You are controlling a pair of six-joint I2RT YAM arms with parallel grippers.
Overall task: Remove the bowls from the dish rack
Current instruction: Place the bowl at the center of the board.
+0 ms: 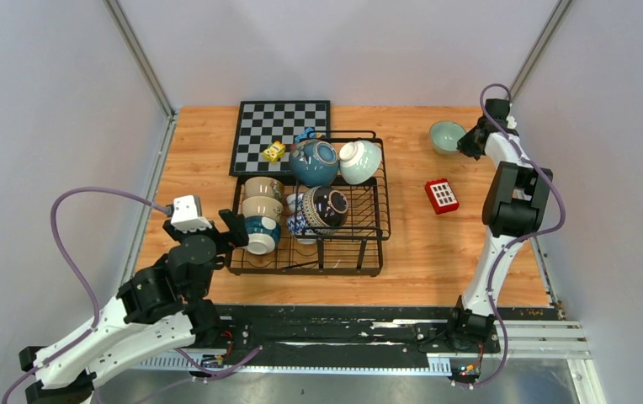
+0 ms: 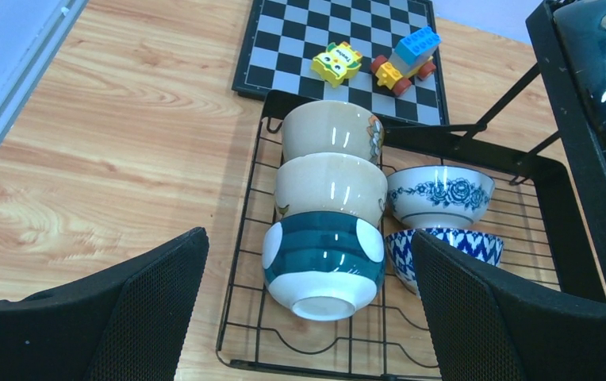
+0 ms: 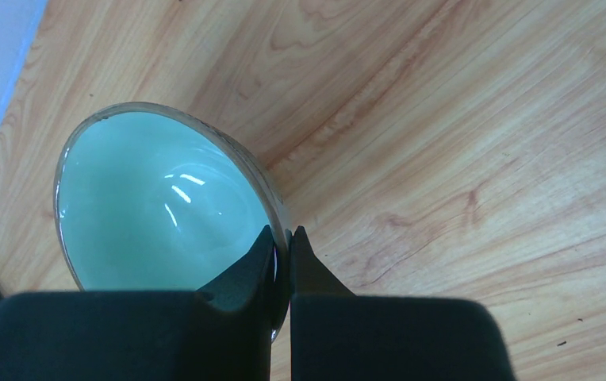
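Pale mint green bowl point(image 3: 157, 206) is outside the dish rack point(image 1: 383, 220), mouth up at the far right of the wooden desk point(image 1: 436, 252). I cannot tell whether it rests on the wood or hangs just above it. The right end effector point(image 3: 281, 236) is pressed together on its rim, one finger inside and one outside.

The other bowls lie in the rack. Along its left side three are tipped on their sides in a close row. A teal-banded bowl point(image 2: 324, 262) is nearest, with two beige bowls point(image 2: 330, 184) behind it. Just beside them to the right are two blue-and-white patterned bowls point(image 2: 439, 194), one behind the other. Further right is a dark speckled bowl point(image 1: 325, 206). At the rack's far end a teal blue bowl point(image 1: 314, 162) sits next to a whitish bowl point(image 1: 359, 160).

The left end effector point(image 2: 308, 242) is spread wide at the rack's near left corner, just short of the teal-banded bowl and gripping nothing.

A chessboard point(image 1: 280, 122) lies behind the rack, carrying a yellow toy block point(image 2: 336, 63) and a blue-topped toy car point(image 2: 404, 58). A small red object point(image 1: 442, 195) lies on the desk between the rack and the right arm.
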